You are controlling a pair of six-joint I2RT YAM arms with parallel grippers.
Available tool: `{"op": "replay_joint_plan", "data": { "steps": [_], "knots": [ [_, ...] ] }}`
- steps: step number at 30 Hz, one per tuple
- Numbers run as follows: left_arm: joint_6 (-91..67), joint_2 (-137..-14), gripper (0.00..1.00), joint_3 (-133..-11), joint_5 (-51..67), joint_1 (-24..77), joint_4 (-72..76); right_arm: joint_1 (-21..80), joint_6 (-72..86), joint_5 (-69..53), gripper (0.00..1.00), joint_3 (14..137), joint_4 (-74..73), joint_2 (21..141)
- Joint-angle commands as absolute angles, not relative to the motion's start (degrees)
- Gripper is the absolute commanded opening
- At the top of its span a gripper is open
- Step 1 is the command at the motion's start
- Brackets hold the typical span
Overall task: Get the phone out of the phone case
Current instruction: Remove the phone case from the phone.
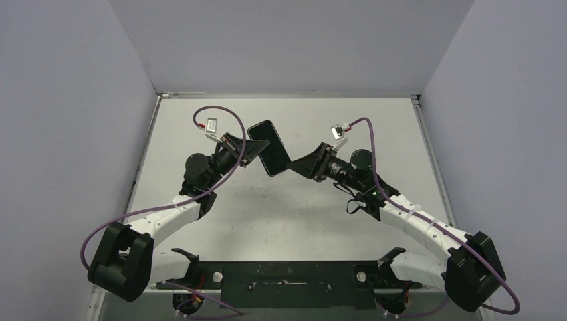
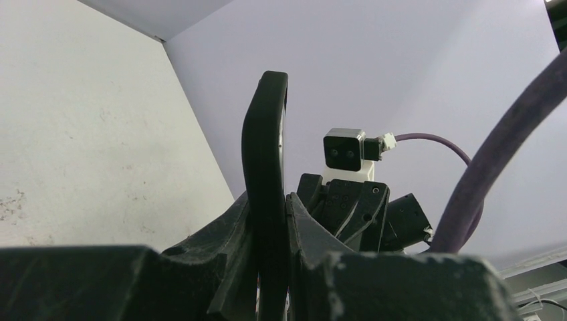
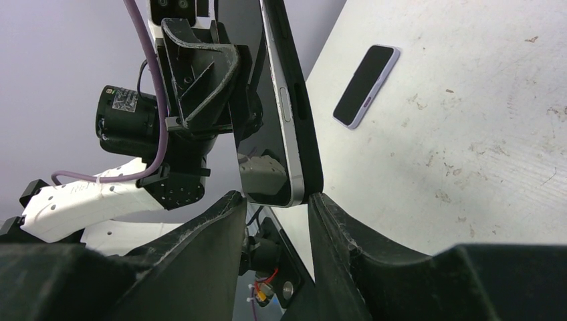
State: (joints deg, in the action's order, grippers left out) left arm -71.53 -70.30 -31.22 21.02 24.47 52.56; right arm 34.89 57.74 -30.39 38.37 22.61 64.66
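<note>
The phone (image 1: 269, 147), only partly seated in its phone case (image 2: 264, 167), hangs above the far middle of the table (image 1: 281, 221), long axis running far to near. My left gripper (image 1: 249, 150) is clamped on the case's left long edge. My right gripper (image 1: 299, 164) sits equally close at the near right end, fingers (image 3: 334, 234) bracketing it; whether they bite, I cannot tell.

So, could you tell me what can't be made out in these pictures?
- Top view: the right jaws' tips, lost against the black cased phone.
- Left wrist view: its screen, because it shows edge-on.
- Right wrist view: its top, cut by the frame.
- Top view: the second phone, unseen there.
</note>
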Motion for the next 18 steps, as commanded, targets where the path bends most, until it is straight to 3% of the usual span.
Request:
{"op": "replay_joint_plan", "data": {
  "steps": [1,18],
  "knots": [
    [-68.42,-68.31,0.0,-31.47,19.53,25.47,54.53,35.24,58.11,-31.11,0.4,39.82,26.31,63.45],
    [-67.94,-67.41,0.0,-31.89,19.32,25.49,53.76,35.32,57.46,-30.31,0.43,39.86,24.1,62.82]
  ]
}}
